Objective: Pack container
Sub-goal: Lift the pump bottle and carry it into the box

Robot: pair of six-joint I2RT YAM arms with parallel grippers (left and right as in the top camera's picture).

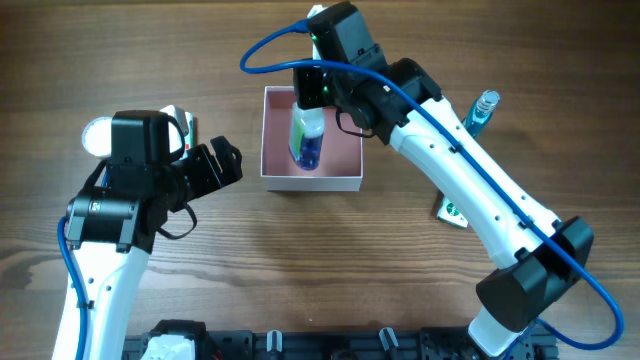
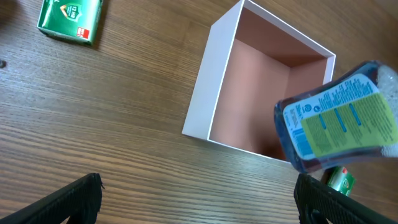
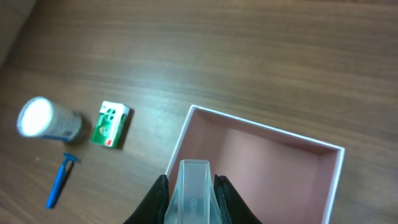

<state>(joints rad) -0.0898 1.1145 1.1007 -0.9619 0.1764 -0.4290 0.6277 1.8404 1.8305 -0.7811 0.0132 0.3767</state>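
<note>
The container [image 1: 345, 150] is a square, shallow box with white walls and a pinkish inside, at the table's middle. My right gripper [image 1: 313, 98] is shut on the clear cap of a bottle of blue liquid [image 1: 307, 142] and holds it over the container's left half. In the right wrist view the cap [image 3: 193, 180] sits between the fingers [image 3: 191, 200] above the container's pinkish inside. My left gripper [image 1: 226, 163] is open and empty, left of the container. In the left wrist view its fingers [image 2: 199, 202] frame bare table before the container [image 2: 214, 81] and the bottle [image 2: 339, 118].
A white-lidded jar [image 1: 97, 135] and a green packet [image 3: 111, 124] lie at the far left, with a blue razor [image 3: 60, 180]. A second blue bottle [image 1: 481, 110] lies right of my right arm, and another green packet just left of it.
</note>
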